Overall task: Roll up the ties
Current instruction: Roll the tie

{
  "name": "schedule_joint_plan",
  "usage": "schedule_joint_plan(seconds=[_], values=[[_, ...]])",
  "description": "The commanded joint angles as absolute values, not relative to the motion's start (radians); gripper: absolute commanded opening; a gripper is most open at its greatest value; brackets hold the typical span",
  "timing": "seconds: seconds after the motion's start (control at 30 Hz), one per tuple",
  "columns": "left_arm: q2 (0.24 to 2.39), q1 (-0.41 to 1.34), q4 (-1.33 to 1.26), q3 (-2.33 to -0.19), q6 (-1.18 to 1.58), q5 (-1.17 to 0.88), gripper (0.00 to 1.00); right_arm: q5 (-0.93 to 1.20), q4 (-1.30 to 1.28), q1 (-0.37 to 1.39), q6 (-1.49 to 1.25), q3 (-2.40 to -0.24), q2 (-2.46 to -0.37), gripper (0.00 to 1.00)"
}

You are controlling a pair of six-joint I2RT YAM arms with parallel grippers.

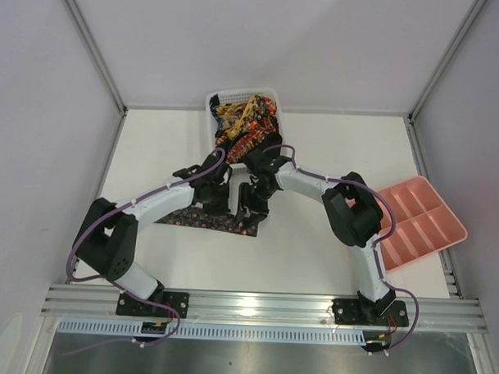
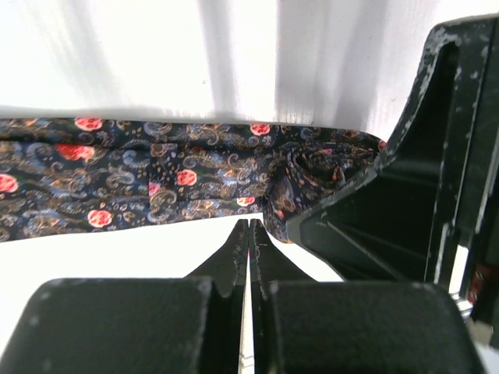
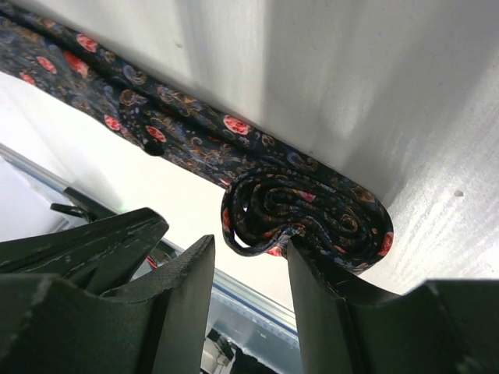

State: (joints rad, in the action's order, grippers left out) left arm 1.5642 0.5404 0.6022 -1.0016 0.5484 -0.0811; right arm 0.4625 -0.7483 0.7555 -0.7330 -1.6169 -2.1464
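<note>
White tabletop (image 1: 341, 149) bears a dark, red-spotted tie (image 3: 308, 210) coiled at one end; left gripper (image 2: 249, 227) closed, right gripper (image 3: 249, 246) spread.

One dark tie (image 1: 183, 219) with red and gold paisley lies flat mid-table (image 1: 333, 149), one end coiled into a loose roll (image 3: 308, 209). More patterned ties (image 1: 242, 121) lie heaped at the far edge.

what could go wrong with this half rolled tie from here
1. The right gripper stands open at the coiled end of the dark red-flowered fabric tie, with only one finger against it, so the coil may spring loose.
2. The left gripper is shut on nothing beside the flat tail, which could slide or skew during further rolling.
</note>
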Motion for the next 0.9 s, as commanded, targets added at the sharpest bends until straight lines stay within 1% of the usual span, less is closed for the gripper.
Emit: schedule_joint_plan(seconds=[0.0,0.27,0.4,0.53,0.6,0.7,0.87], values=[[1.502,0.523,0.626,-1.005,0.535,-0.078,0.01,0.471,-0.637,0.747,-0.721,-1.572,-2.099,0.49],[1.470,0.514,0.623,-0.986,0.551,-0.110,0.01,0.496,-0.496,0.741,-0.730,-1.483,-2.052,0.47],[1.462,0.515,0.615,-0.983,0.558,-0.130,0.01,0.494,-0.459,0.735,-0.738,-1.451,-2.057,0.36],[1.465,0.515,0.611,-0.982,0.563,-0.146,0.01,0.496,-0.420,0.735,-0.732,-1.428,-2.056,0.34],[1.466,0.515,0.611,-0.980,0.564,-0.150,0.01,0.502,-0.382,0.732,-0.744,-1.396,-2.049,0.30],[1.463,0.515,0.606,-0.976,0.565,-0.156,0.01,0.514,-0.334,0.724,-0.747,-1.365,-2.040,0.29],[1.470,0.515,0.600,-0.973,0.566,-0.169,0.00,0.529,-0.278,0.713,-0.755,-1.339,-2.014,0.31]])
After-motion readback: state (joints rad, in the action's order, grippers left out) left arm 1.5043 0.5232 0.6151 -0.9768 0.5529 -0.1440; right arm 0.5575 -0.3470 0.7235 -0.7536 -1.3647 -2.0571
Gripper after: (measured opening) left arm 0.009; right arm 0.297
